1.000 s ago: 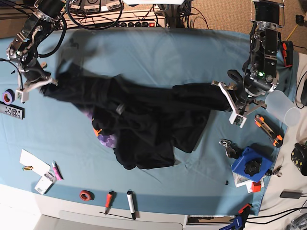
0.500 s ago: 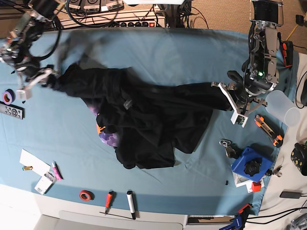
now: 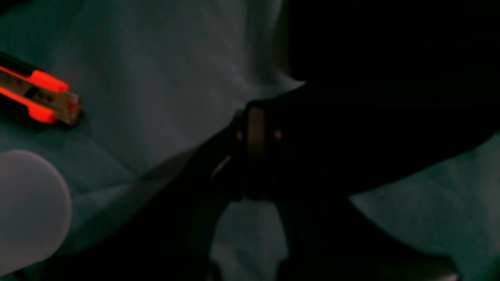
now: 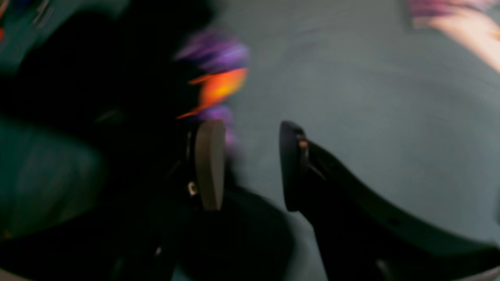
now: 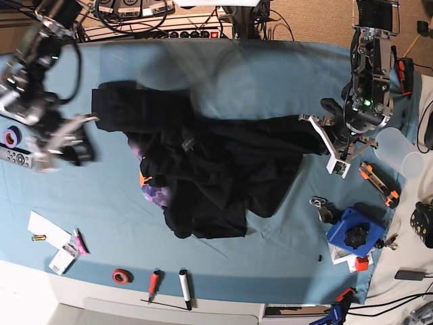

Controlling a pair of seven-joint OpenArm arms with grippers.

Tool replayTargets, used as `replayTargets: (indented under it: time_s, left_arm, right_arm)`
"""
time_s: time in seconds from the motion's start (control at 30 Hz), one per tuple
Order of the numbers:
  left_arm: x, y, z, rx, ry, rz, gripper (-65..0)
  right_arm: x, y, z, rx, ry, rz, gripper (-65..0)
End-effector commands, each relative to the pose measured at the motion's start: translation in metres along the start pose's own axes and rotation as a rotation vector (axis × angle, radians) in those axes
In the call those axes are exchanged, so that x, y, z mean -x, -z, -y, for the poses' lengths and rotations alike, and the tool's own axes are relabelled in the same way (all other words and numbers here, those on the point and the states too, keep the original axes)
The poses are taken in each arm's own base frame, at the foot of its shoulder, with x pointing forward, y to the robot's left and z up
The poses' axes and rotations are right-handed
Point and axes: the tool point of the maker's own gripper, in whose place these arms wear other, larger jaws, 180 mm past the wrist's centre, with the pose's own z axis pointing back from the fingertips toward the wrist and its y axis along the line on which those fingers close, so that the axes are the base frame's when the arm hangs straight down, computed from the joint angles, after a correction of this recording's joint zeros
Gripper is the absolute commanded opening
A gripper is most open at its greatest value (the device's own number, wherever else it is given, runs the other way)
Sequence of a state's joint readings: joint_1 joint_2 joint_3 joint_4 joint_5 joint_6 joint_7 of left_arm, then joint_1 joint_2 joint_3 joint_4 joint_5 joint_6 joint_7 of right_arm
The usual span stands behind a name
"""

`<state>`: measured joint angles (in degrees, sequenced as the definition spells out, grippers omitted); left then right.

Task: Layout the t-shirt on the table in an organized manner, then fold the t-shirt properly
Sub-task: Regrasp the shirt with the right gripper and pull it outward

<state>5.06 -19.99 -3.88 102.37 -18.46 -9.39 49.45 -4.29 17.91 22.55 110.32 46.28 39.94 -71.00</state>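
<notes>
The black t-shirt (image 5: 210,169) lies bunched across the middle of the light blue table (image 5: 237,74), with its purple and orange graphic (image 5: 152,193) showing at the left fold. My left gripper (image 5: 323,143) is shut on the shirt's right end; in the left wrist view the gripper (image 3: 254,148) pinches dark fabric (image 3: 371,117). My right gripper (image 5: 76,139) is open and empty, just left of the shirt's left corner. In the right wrist view the gripper (image 4: 250,156) has its fingers apart over bare table, with the shirt (image 4: 97,78) and graphic (image 4: 218,86) to the left, blurred.
An orange box cutter (image 5: 377,183) and a translucent cup (image 5: 399,152) lie right of the left gripper; both show in the left wrist view. A blue block (image 5: 352,233) sits front right. A remote (image 5: 15,157), purple tape (image 5: 10,135), paper (image 5: 47,229), red tape (image 5: 122,275) and a marker (image 5: 184,288) line the left and front edges.
My right gripper has let go of the shirt's left end and moved toward the front. That corner now lies flat on the table. The left arm holds still.
</notes>
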Motion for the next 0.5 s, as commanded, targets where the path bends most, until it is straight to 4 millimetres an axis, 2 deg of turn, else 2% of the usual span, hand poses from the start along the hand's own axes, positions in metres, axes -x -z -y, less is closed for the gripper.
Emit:
replayTargets:
  time_s: [0.0,0.07,0.17,0.33,0.47]
  left_arm:
    - [-0.015,-0.004,-0.008,-0.025,0.010,0.050,-65.0]
    - [-0.017,-0.004,-0.008,-0.025,0.010,0.061,-65.0]
    - [-0.019,-0.004,-0.008,-0.025,0.011,0.069,-65.0]
    - [-0.019,-0.004,-0.008,-0.025,0.011,0.073,-65.0]
    - [-0.020,-0.004,-0.008,-0.025,0.011,0.076,-65.0]
  right_arm:
    - [-0.011,0.007,-0.011,-0.026,-0.059,0.019,-41.3]
    - [-0.001,0.029,-0.037,-0.067,-0.158,-0.049,-41.3]
    - [0.015,0.051,-0.062,-0.078,-0.317,-0.140,-41.3]
    - [0.037,0.067,-0.100,-0.150,-0.461,-0.231,-41.3]
    - [0.057,0.079,-0.114,-0.152,-0.489,-0.295,-41.3]
